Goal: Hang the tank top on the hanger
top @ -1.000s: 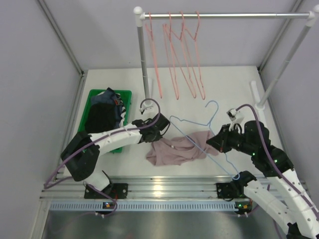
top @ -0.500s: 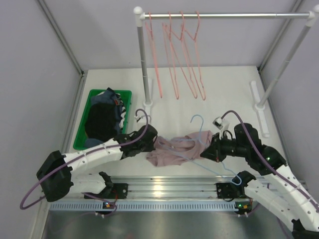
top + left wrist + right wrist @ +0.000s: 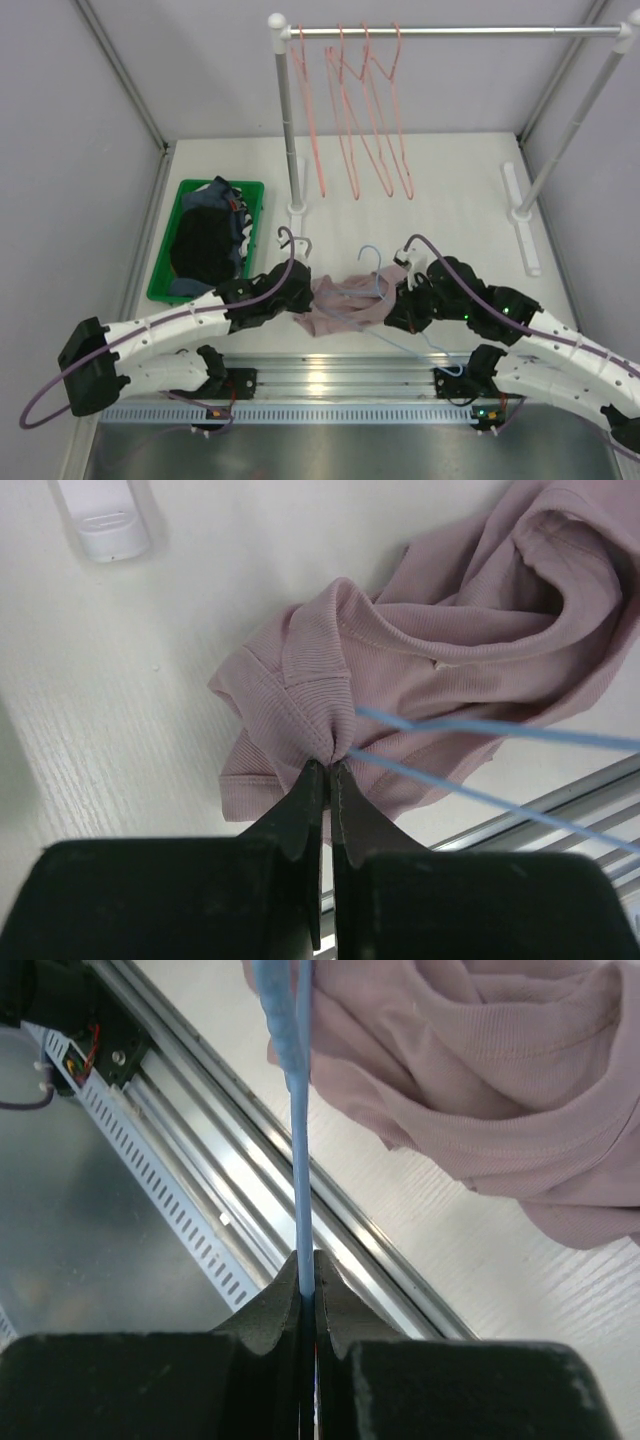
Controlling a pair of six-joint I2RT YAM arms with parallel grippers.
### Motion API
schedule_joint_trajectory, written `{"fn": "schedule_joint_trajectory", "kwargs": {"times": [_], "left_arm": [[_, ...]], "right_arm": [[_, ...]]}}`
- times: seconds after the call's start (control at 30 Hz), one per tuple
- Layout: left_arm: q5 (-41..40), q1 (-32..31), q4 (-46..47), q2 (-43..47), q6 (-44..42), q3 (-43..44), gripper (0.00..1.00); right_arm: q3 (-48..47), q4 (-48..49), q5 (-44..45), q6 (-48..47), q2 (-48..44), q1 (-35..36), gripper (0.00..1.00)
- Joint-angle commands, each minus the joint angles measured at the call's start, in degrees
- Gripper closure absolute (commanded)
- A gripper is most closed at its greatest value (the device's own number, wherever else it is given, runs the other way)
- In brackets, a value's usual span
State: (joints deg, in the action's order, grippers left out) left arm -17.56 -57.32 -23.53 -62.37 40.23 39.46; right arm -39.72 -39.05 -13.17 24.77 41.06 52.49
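Tank top lies bunched left-right, left fingers pinching it, right fingers clamping hanger.

Bare worktop lies open at right rear; rack post, pink hangers and green bin obstruct the left rear.

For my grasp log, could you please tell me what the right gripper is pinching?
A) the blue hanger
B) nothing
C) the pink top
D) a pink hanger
A: the right wrist view shows the right gripper shut on the thin blue hanger, the top beside it.
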Motion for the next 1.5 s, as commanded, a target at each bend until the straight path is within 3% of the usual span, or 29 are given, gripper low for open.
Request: {"fn": "schedule_joint_trajectory", "kwargs": {"times": [0.0, 0.23, 0.67, 0.73, 0.83, 0.97, 1.03, 1.2, 1.3, 1.47], "left_arm": [[0.2, -1.3, 0.7, 1.8, -2.4, 1.0, 1.00], [1.0, -2.5, -0.9, 5.4, -4.1, 3.2, 1.00], [0.2, -2.5, -6.9, 6.8, -6.3, 8.0, 1.00], [0.1, -2.6, -7.8, 6.8, -6.4, 8.2, 0.86], [-1.2, -2.6, -9.0, 7.5, -5.8, 8.3, 0.53], [-2.9, -2.6, -10.6, 8.1, -5.3, 8.7, 0.40], [-4.0, -2.5, -11.7, 8.1, -4.9, 9.3, 0.39], [-5.0, -2.6, -13.1, 9.7, -3.7, 9.1, 0.55], [-9.7, -2.5, -17.0, 9.9, 0.3, 8.9, 0.66], [-16.6, -2.6, -25.2, 7.3, 12.3, 8.2, 0.72]], "right_arm": [[-1.3, 7.0, 7.2, 1.9, -1.2, 2.1, 1.00], [1.4, 16.3, 3.4, 1.2, 0.4, 3.4, 1.00], [8.8, 29.7, 7.0, 1.0, 0.6, 11.8, 1.00], [10.5, 32.0, 7.0, 1.2, 0.6, 12.1, 1.00], [12.6, 35.6, 7.0, 1.5, 0.5, 12.3, 1.00], [14.2, 38.4, 7.1, 1.8, 0.8, 12.3, 1.00], [14.7, 40.1, 7.0, 1.5, 1.0, 12.4, 1.00], [15.4, 42.4, 6.3, 1.2, 3.8, 12.4, 1.00], [15.5, 43.2, 6.3, 1.0, 5.8, 12.4, 1.00], [15.2, 43.7, 6.2, 1.0, 7.0, 12.4, 1.00]]}}
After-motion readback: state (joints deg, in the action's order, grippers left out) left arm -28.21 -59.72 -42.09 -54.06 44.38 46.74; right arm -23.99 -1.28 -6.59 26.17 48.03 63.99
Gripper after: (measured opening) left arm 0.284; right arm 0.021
